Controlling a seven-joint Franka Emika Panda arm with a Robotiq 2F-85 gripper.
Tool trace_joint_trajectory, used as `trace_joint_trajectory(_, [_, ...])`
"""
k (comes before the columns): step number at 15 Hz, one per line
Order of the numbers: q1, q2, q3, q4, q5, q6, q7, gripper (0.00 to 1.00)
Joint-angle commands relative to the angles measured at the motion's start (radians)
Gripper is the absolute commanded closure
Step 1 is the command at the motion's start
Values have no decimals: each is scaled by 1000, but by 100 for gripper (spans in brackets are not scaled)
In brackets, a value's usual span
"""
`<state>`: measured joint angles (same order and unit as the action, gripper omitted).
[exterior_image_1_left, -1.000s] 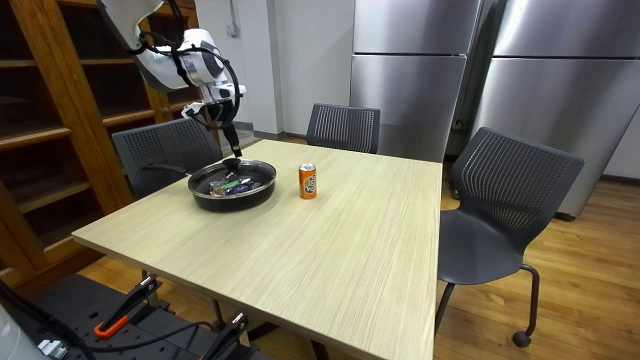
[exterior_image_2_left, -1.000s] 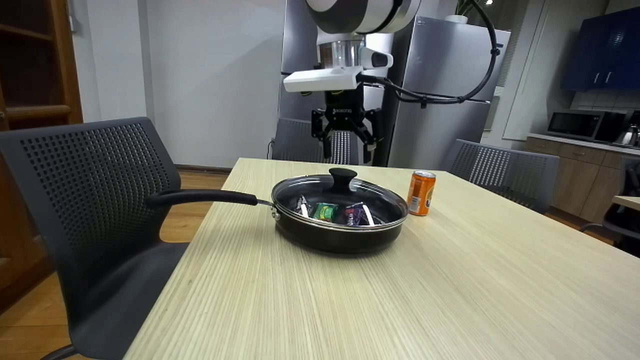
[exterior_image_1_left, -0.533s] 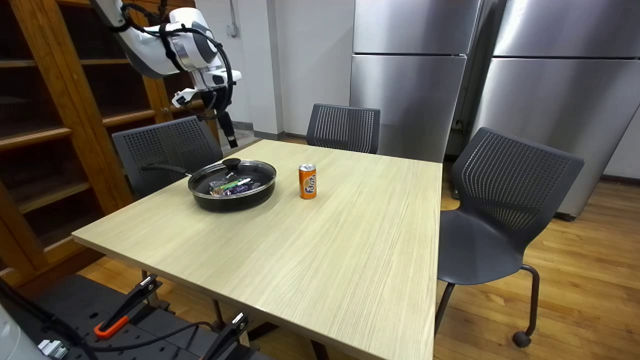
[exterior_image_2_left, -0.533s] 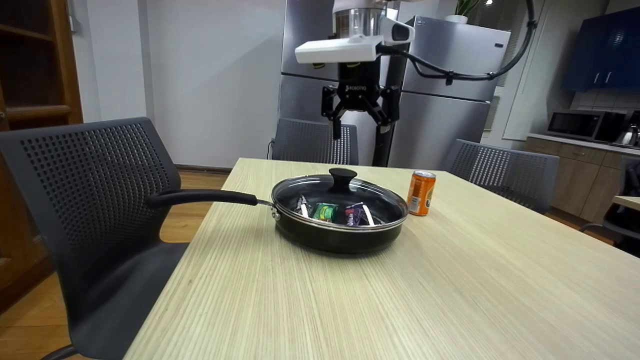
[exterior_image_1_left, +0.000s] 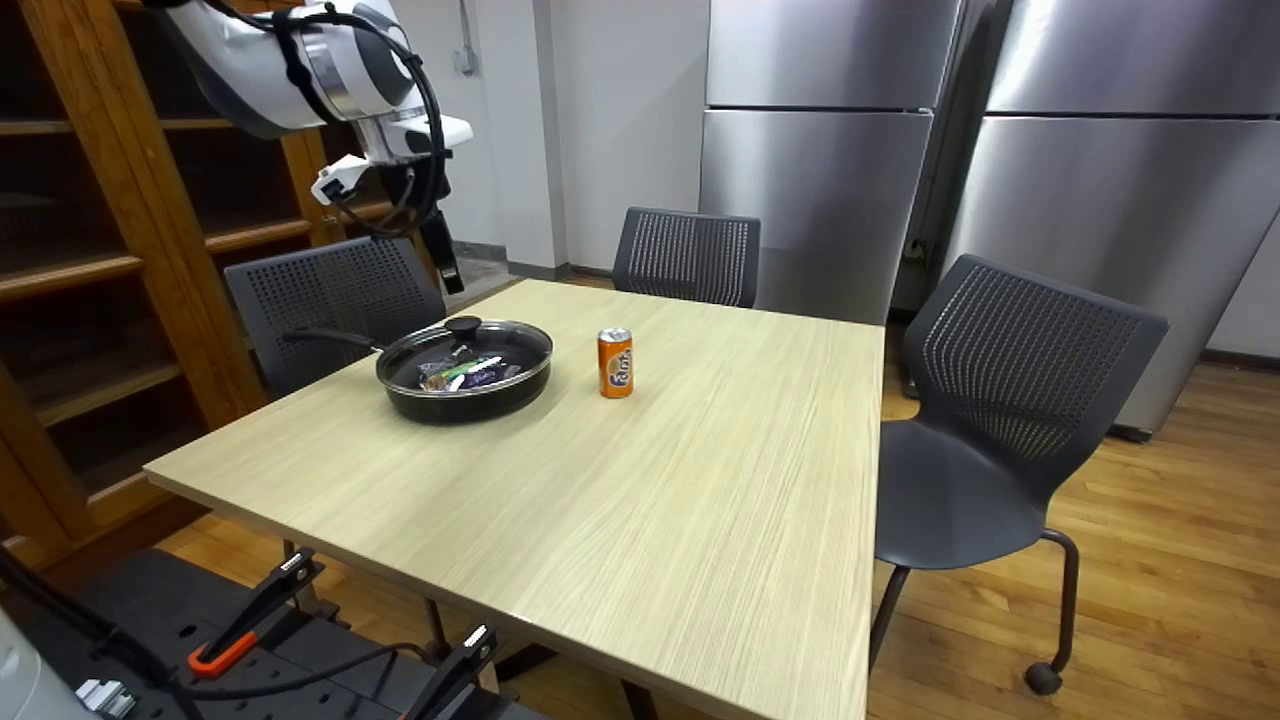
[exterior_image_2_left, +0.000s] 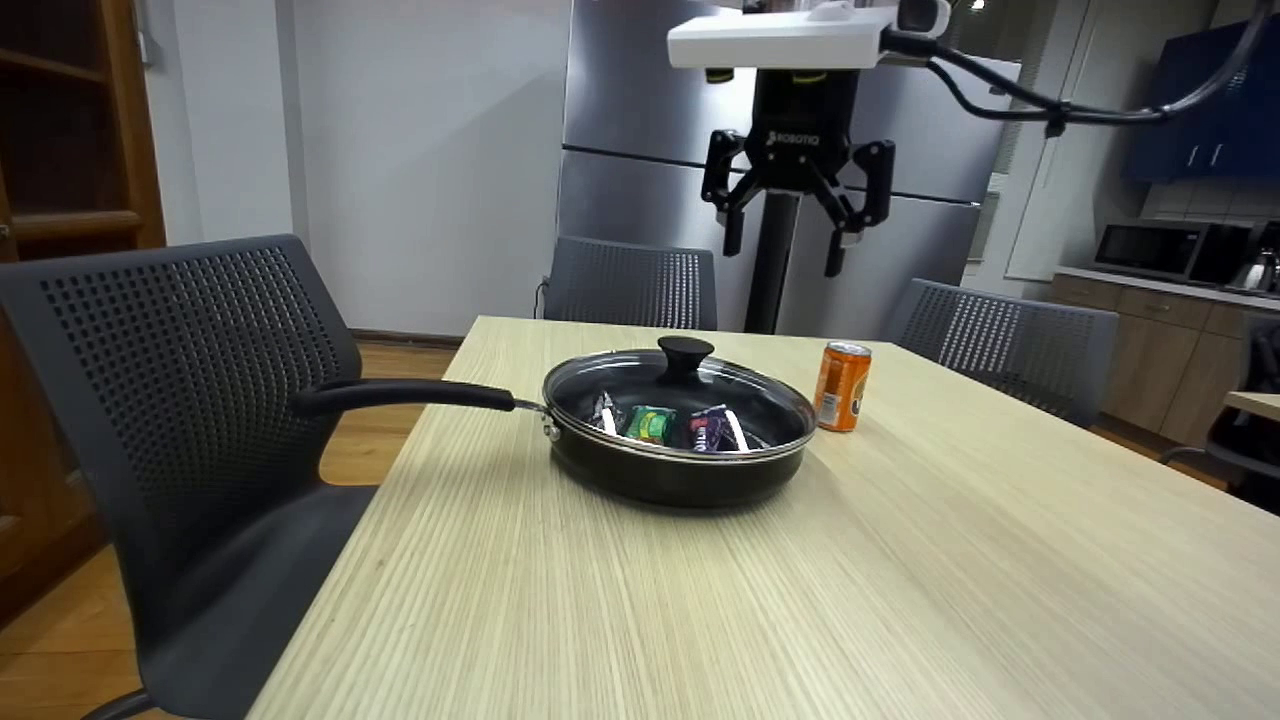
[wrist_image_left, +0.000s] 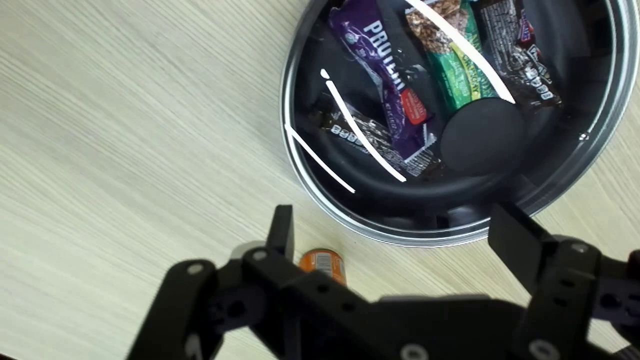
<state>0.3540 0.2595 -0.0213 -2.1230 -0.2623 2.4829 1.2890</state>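
Pan (exterior_image_1_left: 460, 407): on the table (exterior_image_1_left: 720, 500), left of centre in an exterior view; upper right in the wrist view, cut off by the frame. Handle (exterior_image_2_left: 405, 396) points left in both exterior views. Lid (exterior_image_1_left: 505, 345), glass, seated on the pan, knob (exterior_image_2_left: 685, 350) uppermost. Bars (wrist_image_left: 386, 75) seen through it: one purple, one green, others brown.

Can (exterior_image_1_left: 616, 362): orange, upright, right of the pan in both exterior views, near it, not touching.

Gripper (exterior_image_2_left: 784, 247): fingers (wrist_image_left: 281, 230) spread wide, nothing between them; apart from the knob. Pose: pointing down, above and right of the knob, upper part of an exterior view, right of centre. In the wrist view the fingers come up from the bottom edge. Arm (exterior_image_1_left: 345, 75): enters an exterior view at upper left, end bent downward.

Change against a second ago: fingertips (exterior_image_1_left: 450, 275) shifted up and slightly left in an exterior view. White housing (exterior_image_2_left: 780, 40) above the gripper shifted up and right in an exterior view, now looking larger. Pan, lid, bars and can: same places in both exterior views.
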Motion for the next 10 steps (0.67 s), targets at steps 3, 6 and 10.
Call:
trace_joint_trajectory(3, [-49,-68,35,-104,-13,25,3,0])
trace_joint_trajectory(6, [-52,-81,37,-123,-13,31,3,0])
trace_joint_trajectory(10, [-52,-81,38,-123,-13,31,3,0])
